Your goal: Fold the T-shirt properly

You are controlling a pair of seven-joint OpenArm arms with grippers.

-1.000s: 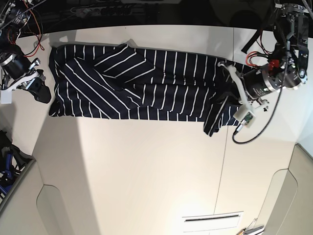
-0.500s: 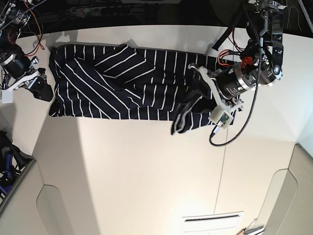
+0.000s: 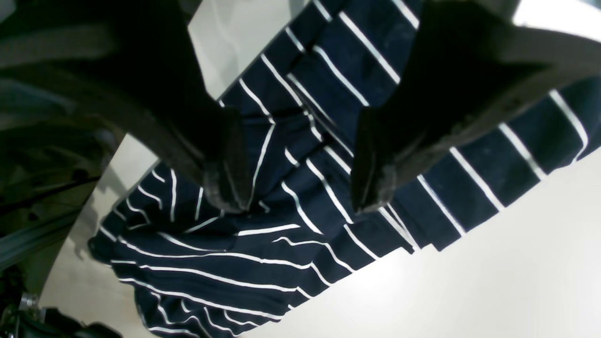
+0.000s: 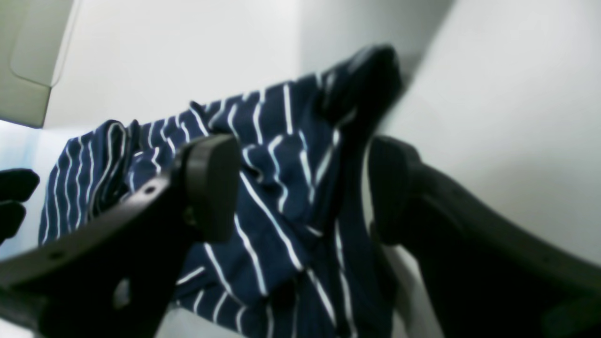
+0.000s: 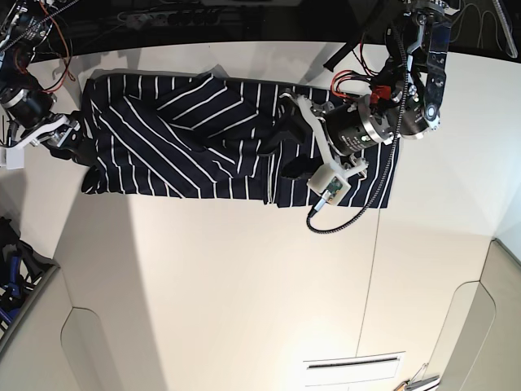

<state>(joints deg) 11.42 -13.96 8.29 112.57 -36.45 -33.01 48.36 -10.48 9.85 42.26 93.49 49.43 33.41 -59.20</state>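
Keeping both spread claws, left (image 5: 299, 149) and right (image 5: 75, 145), above the shirt (image 5: 195, 138), empty, without dragging the laid fold across the surface (image 5: 244, 285).

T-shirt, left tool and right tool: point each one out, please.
T-shirt (image 5: 179, 147): base view, on the flat striped body.
left tool (image 3: 296, 188): left wrist view, midway between its spread fingertips.
right tool (image 4: 300, 192): right wrist view, midway between its spread fingertips.
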